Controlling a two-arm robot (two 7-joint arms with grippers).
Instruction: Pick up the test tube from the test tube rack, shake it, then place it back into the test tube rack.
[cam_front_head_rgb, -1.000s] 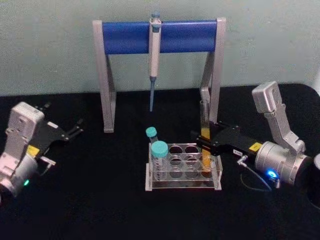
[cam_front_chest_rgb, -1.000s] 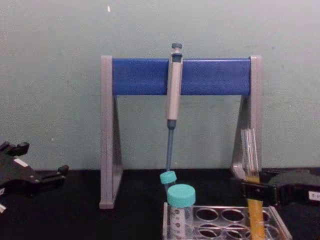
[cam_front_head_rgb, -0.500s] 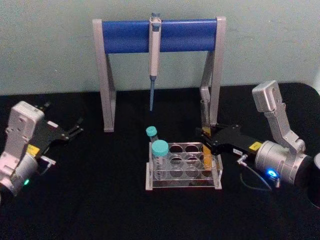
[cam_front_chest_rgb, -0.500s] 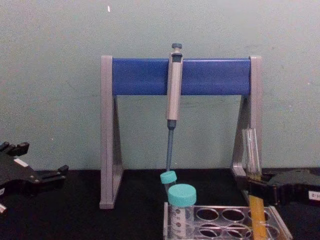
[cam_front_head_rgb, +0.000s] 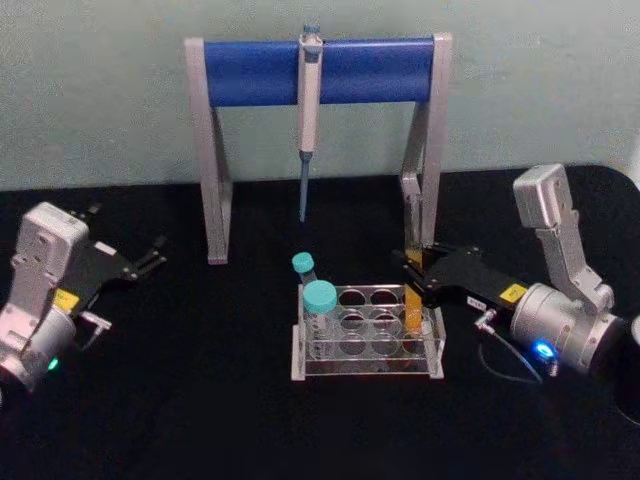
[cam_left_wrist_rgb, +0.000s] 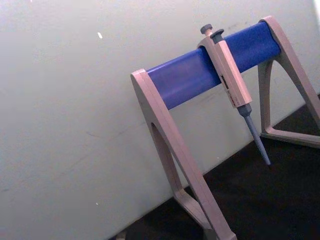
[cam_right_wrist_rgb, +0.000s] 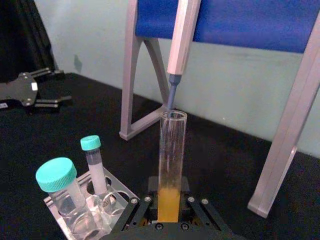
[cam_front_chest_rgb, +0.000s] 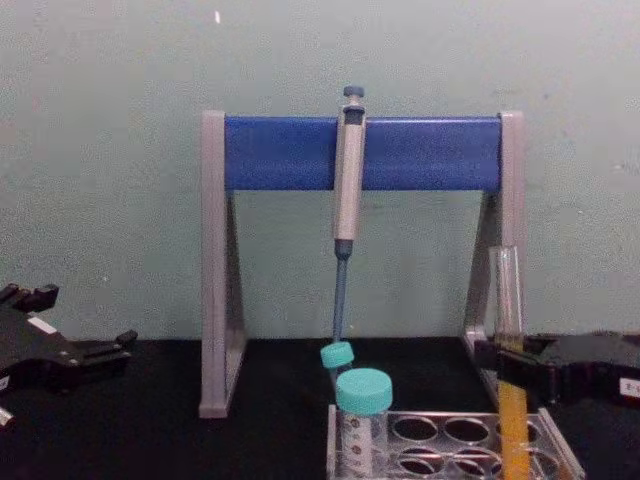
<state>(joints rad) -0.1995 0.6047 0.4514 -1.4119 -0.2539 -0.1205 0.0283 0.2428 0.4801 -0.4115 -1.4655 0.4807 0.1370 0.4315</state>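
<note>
Gripping test tube (cam_front_head_rgb: 412, 310) with right gripper (cam_front_head_rgb: 413, 274), fingers clenched on glass; below fingers, tube end sits in test tube rack (cam_front_head_rgb: 365, 370). I can't tell whether shake is done. Left gripper (cam_front_head_rgb: 150, 260) parked well away, fingers spread.

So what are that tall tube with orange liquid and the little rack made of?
The test tube, gripped by the right tool, looks like clear glass: thin see-through wall, shiny rim. The test tube rack seems glossy clear plastic, perhaps acrylic: flat transparent plates with round holes.
</note>
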